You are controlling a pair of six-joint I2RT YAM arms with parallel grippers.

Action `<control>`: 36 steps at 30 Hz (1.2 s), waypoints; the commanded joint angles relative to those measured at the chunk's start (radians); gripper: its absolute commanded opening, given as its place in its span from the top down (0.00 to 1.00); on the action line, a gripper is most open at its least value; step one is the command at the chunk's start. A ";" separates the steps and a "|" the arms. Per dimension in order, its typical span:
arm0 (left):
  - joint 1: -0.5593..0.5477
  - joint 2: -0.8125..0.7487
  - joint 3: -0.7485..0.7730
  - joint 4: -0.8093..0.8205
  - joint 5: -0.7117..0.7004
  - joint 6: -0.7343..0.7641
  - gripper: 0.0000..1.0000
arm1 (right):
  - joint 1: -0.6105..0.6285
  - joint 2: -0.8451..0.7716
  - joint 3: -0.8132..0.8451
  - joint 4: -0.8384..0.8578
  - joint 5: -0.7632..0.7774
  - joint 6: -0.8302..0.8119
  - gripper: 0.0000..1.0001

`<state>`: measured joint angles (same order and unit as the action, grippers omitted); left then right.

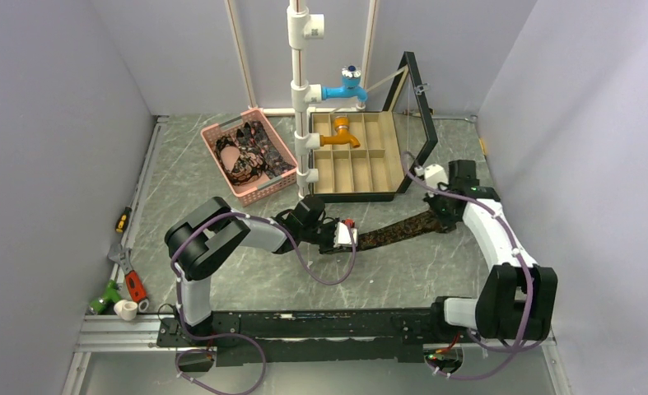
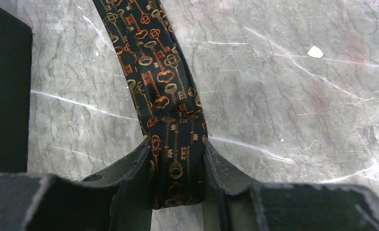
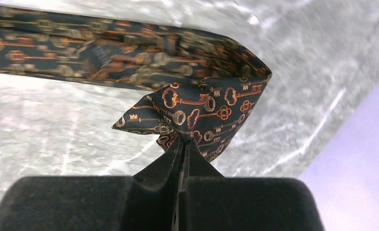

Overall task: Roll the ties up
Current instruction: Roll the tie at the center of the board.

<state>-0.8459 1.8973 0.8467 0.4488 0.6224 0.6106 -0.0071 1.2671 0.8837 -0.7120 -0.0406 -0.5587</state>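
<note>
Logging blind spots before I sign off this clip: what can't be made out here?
Top view: the count of ties heaped in the pink plastic mesh basket; tangled, too small.
Left wrist view: the far length of the dark key-patterned fabric tie in the left gripper; cut by the top edge.
Right wrist view: how much fabric the shut right gripper pinches; its fingers cover it, and the far stretch is blurred.

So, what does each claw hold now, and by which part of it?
Both hold one key-patterned tie: the left claw grips its doubled, folded end, and the right claw pinches the folded-over pointed tip of the wider end.
</note>
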 commanded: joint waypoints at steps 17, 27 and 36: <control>-0.010 0.075 -0.065 -0.274 -0.070 0.025 0.95 | -0.327 0.229 0.348 -0.048 0.073 0.138 0.51; -0.012 0.078 -0.059 -0.288 -0.069 0.023 0.95 | -0.322 0.172 0.209 -0.400 -0.404 0.145 0.66; -0.014 0.082 -0.057 -0.289 -0.073 0.022 0.94 | -0.331 0.349 0.285 -0.375 -0.495 0.329 0.82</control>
<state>-0.8471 1.8969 0.8482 0.4454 0.6228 0.6144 -0.3309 1.5482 1.1236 -1.0916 -0.4484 -0.3485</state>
